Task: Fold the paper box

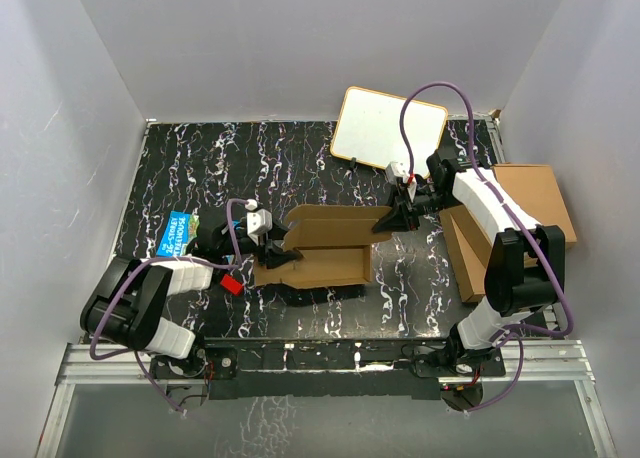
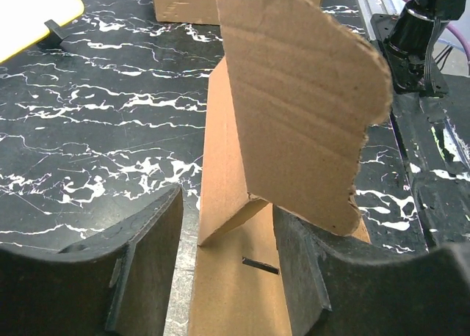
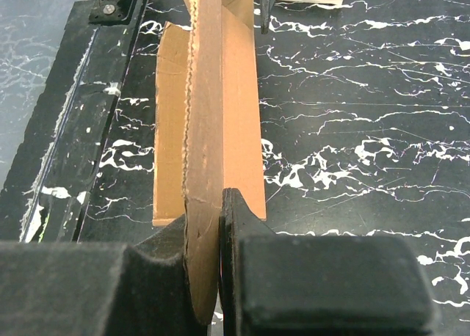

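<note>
The paper box is a brown cardboard piece lying mid-table with its walls partly raised. My right gripper holds its right end. The right wrist view shows that gripper shut on the edge of an upright cardboard wall. My left gripper is at the box's left end. In the left wrist view its fingers stand apart either side of a flat strip with a slot. Marble shows between the left finger and the strip. A raised flap leans over the right finger.
A white board stands at the back. Stacked larger brown boxes sit at the right beside the right arm. A blue picture book and a small red piece lie by the left arm.
</note>
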{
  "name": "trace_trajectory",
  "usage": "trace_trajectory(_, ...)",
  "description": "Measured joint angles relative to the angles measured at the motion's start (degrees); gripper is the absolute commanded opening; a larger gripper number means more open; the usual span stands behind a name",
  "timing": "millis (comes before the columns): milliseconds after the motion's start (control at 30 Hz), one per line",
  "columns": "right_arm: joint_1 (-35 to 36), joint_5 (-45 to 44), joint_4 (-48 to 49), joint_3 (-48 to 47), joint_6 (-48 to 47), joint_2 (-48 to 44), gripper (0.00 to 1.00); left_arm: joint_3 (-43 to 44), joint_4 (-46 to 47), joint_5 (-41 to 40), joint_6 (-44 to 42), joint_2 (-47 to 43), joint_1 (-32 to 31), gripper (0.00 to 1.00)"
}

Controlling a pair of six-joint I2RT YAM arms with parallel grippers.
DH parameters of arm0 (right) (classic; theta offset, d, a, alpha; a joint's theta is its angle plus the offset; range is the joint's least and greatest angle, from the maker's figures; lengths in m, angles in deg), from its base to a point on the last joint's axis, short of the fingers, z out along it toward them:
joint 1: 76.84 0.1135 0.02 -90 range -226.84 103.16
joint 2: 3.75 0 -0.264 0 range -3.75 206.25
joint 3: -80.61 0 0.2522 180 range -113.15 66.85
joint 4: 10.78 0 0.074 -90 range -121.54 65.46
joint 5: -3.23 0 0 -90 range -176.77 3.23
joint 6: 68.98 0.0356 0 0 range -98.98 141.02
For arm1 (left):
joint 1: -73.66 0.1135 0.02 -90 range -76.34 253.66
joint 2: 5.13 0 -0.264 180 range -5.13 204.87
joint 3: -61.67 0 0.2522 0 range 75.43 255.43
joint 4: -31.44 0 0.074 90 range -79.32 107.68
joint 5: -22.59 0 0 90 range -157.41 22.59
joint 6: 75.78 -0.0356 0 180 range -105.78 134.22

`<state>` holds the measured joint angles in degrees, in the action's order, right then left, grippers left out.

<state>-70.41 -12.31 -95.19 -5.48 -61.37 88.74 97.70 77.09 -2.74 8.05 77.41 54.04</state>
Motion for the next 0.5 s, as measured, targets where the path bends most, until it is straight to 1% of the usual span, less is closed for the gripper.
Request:
trace_trajectory(33, 0.0, 0.17, 0.0, 0.0, 0.02, 0.0, 0.08, 0.0, 0.7, -0.02, 0.55, 0.28, -0.02, 0.47)
trace_trajectory(200, 0.0, 0.57, -0.02, 0.0, 0.02, 0.0, 0.08, 0.02, 2.21, -0.17, 2.45, 0.66, -0.02, 0.34)
trace_trajectory(267, 0.0, 0.61, -0.02, 0.0, 0.0, 0.0, 0.08, 0.04, 1.75, -0.2, 2.6, 0.66, -0.02, 0.27)
trace_trajectory(467, 0.0, 0.61, -0.02, 0.0, -0.02, 0.0, 0.08, 0.59, 0.07, -0.17, 3.06, 0.85, -0.02, 0.12)
trace_trajectory(500, 0.0, 0.61, -0.02, 0.0, -0.02, 0.0, 0.08, 0.66, -0.04, -0.17, 3.1, 0.96, -0.02, 0.09)
